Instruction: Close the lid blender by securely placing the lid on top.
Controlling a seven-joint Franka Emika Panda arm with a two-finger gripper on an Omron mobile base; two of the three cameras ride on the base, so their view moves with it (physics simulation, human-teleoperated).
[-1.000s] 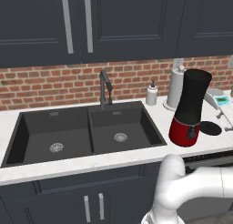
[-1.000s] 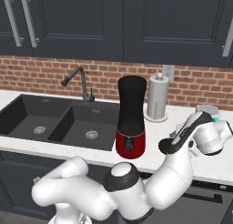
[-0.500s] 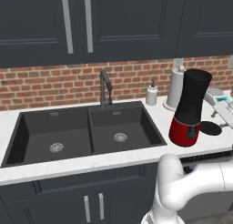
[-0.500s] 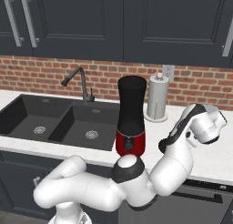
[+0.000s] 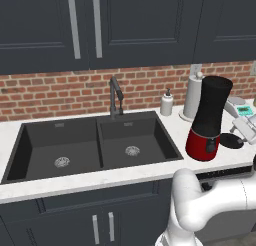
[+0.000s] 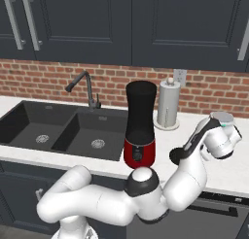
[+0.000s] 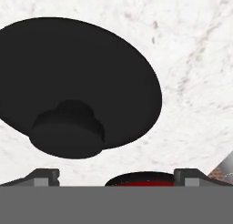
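Note:
The blender stands on the white counter right of the sink, a black jar with an uncovered mouth on a red base. The lid, a flat black disc with a low knob, lies on the counter just right of the blender. In the hand view the lid is close below, its knob near my fingertips. My gripper hovers over it, open, with nothing between the fingers. From the left base view my gripper hangs at the lid's right side. My arm partly covers the lid.
A white paper-towel roll and a small soap dispenser stand by the brick wall behind the blender. The double sink with its faucet lies to the left. The counter's front edge runs close to the lid.
My hand has turned at the wrist and come down a little toward the lid. The blender and the lid have stayed put, and the jaws have stayed wide.

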